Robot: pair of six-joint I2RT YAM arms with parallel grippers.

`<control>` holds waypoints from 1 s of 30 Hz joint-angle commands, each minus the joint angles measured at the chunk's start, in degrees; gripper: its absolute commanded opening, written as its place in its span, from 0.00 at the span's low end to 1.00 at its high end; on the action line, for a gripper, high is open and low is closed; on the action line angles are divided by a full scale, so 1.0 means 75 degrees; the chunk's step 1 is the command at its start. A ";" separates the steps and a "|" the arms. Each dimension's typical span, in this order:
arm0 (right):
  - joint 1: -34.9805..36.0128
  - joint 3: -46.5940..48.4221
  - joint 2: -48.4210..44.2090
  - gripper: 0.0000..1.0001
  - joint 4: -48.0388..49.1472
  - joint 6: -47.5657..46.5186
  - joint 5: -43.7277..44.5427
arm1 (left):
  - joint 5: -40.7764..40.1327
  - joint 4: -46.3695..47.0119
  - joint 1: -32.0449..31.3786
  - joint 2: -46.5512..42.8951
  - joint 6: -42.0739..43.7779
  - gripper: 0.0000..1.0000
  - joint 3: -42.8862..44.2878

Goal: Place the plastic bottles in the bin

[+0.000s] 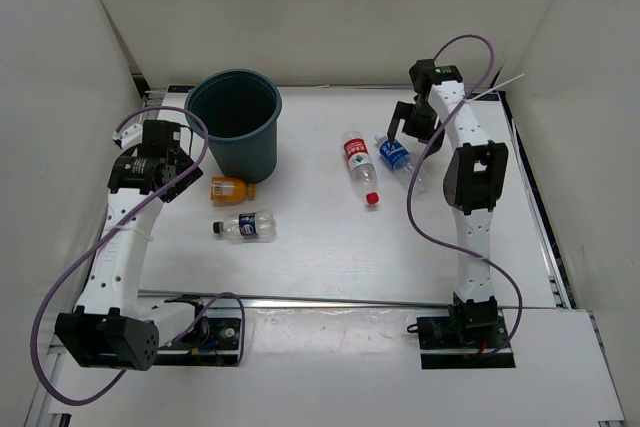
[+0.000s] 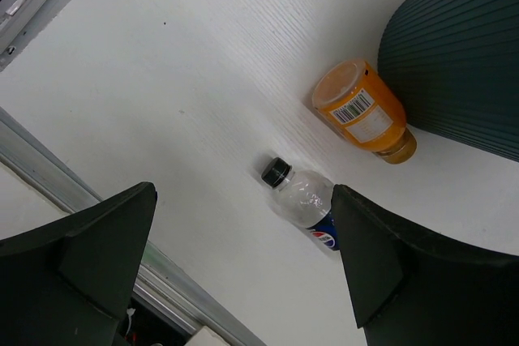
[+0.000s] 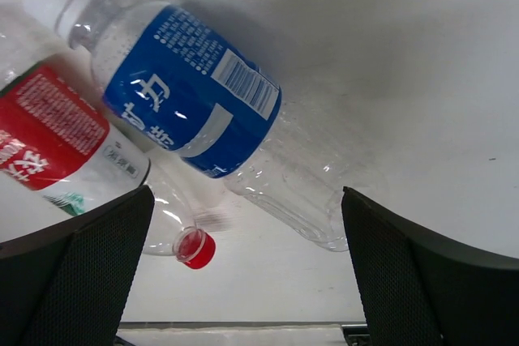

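While two claws (image 2: 243,228) (image 3: 247,228) gape wide, four bottles (image 1: 227,189) (image 1: 246,226) (image 1: 358,161) (image 1: 395,154) lie outside one bin (image 1: 245,152), two probably touching.

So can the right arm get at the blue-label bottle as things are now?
Probably yes. The right gripper hangs open right above the blue-label bottle, and nothing covers it. The red-label bottle lies close beside it and might get nudged.
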 commanded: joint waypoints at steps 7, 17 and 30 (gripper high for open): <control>-0.0064 0.0056 0.0209 1.00 -0.0028 -0.0065 -0.0050 | 0.0021 -0.0189 -0.0033 0.0151 0.0069 1.00 0.0258; -0.0064 -0.0180 0.0513 1.00 -0.0028 -0.0065 -0.0131 | -0.0049 -0.0258 0.0037 0.0221 0.0069 1.00 0.0188; -0.0064 -0.0834 0.0725 1.00 0.0076 -0.0065 -0.0284 | -0.0049 -0.0470 0.0178 0.0221 -0.0001 1.00 0.0328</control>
